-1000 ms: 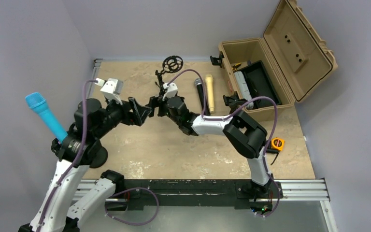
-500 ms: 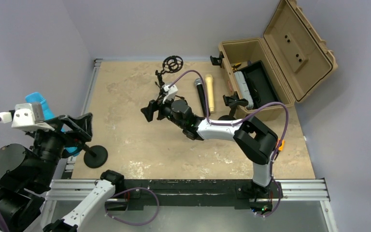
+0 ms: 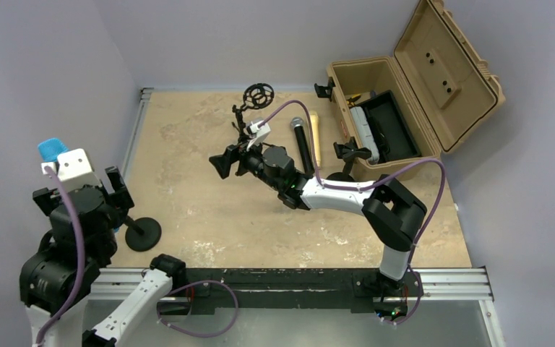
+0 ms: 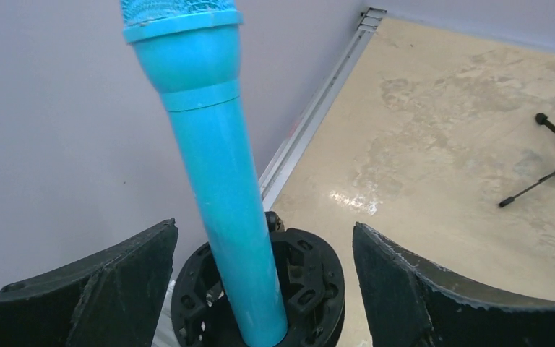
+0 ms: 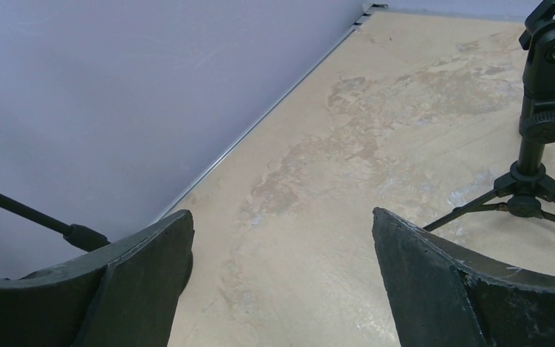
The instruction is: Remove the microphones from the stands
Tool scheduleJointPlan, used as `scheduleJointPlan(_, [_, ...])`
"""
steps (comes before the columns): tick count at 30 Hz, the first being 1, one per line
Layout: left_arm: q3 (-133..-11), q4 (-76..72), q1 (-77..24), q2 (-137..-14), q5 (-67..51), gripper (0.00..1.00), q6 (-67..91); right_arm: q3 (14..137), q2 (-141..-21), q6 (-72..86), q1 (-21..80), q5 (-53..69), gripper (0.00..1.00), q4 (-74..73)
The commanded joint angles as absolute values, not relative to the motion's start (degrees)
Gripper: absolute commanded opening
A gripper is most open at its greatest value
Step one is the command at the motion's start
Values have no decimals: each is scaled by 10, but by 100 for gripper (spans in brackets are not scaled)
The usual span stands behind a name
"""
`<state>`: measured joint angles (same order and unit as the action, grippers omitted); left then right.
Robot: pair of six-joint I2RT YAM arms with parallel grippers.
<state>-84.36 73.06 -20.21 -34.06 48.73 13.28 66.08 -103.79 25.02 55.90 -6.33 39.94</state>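
Note:
The blue microphone (image 4: 217, 166) stands upright in the black clip (image 4: 311, 282) of its stand. In the top view only its head (image 3: 52, 148) shows at the far left, and the stand's round base (image 3: 143, 233) sits on the table's left front edge. My left gripper (image 4: 264, 253) is open, with a jaw on each side of the microphone's body and not touching it. In the top view it (image 3: 79, 189) is just below the microphone head. My right gripper (image 3: 224, 163) is open and empty over the middle of the table, facing left.
A small black tripod (image 3: 249, 119) with a ring mount stands at the back centre and shows in the right wrist view (image 5: 535, 144). A black microphone (image 3: 302, 141) and a gold one (image 3: 313, 137) lie beside the open tan case (image 3: 405, 87). The left wall is close.
My left arm has swung from the table's middle out to the far left, and its open jaws now flank the blue microphone. My right gripper shifted slightly and stays open.

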Motion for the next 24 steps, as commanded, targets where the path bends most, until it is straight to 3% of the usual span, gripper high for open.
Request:
scheduleJointPlan(1, [-789, 641, -199, -340, 547, 87, 98, 657, -1015, 246, 564, -59, 92, 416])
scheduleJointPlan(6, [-746, 602, -194, -334, 583, 81, 108, 648, -1007, 244, 564, -71, 93, 412])
scheduleJointPlan(11, [-681, 523, -191, -290, 639, 64, 72, 647, -1012, 244, 565, -71, 93, 413])
scheduleJointPlan(17, [-628, 466, -191, -248, 650, 56, 41, 646, -1017, 244, 566, -64, 93, 418])
scheduleJointPlan(21, [-605, 429, -191, -238, 658, 38, 17, 648, -1019, 244, 566, -63, 93, 419])
scheduleJointPlan(24, [-594, 381, -191, -230, 647, 34, -21, 648, -1019, 243, 566, -65, 93, 420])
